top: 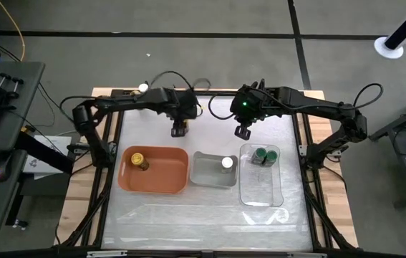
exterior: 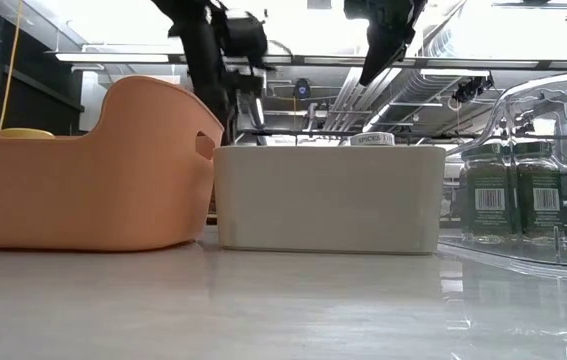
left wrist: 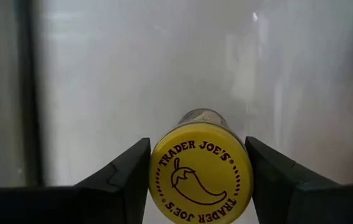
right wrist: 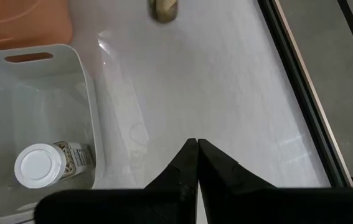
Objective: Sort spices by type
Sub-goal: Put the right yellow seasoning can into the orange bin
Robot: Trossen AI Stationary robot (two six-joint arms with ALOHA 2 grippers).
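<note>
My left gripper (top: pixel 180 130) is over the table's far middle, beyond the orange tray (top: pixel 161 185), shut on a spice jar with a yellow lid (left wrist: pixel 201 174). My right gripper (top: pixel 243 132) hangs above the table beyond the grey tray (top: pixel 206 175); its fingers (right wrist: pixel 196 149) are shut and hold nothing. Another yellow-lidded jar (top: pixel 139 160) stands in the orange tray. A white-lidded jar (right wrist: pixel 39 165) is in the grey tray. Two green-lidded jars (exterior: pixel 490 195) (exterior: pixel 537 195) stand in the clear tray (top: pixel 261 193). My left gripper pinches the jar by its round yellow lid (left wrist: pixel 164 163), one finger (left wrist: pixel 123 177) on each side of the rim. The fingers come from above, pointing down, and the jar's body hangs straight below the lid. Whether its base stands on the table I cannot tell.
The three trays sit side by side across the table's middle: orange left, grey centre, clear right. Bare white table surface (top: pixel 188 215) lies in front of them and between the two grippers. The table's black frame rail (right wrist: pixel 301 81) runs along the right side.
</note>
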